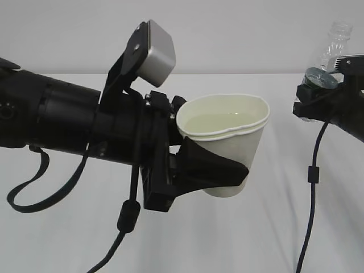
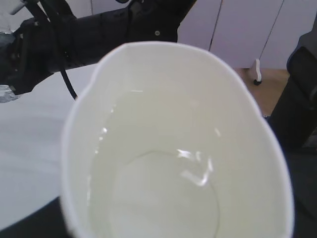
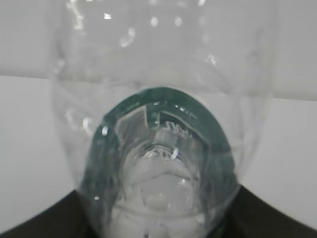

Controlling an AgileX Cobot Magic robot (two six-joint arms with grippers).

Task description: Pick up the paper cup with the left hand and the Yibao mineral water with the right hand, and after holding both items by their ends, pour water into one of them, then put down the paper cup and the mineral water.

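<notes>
The white paper cup (image 1: 227, 142) is held in the air by my left gripper (image 1: 219, 170), whose black jaws are shut around its lower body. The cup is upright, its rim squeezed to an oval, and it holds water. The left wrist view looks straight down into the cup (image 2: 173, 148), which hides the jaws. My right gripper (image 1: 318, 94) at the right edge is shut on the clear Yibao bottle (image 1: 334, 42), which points up and away. The right wrist view looks along the bottle (image 3: 158, 124), with its green label (image 3: 163, 106) showing through the plastic.
The white tabletop (image 1: 68, 239) lies below both arms, against a plain pale wall. Black cables (image 1: 311, 182) hang from the left arm (image 1: 128, 222) and the right arm. The left wrist view shows a wooden floor and a white cabinet behind the table (image 2: 267, 79).
</notes>
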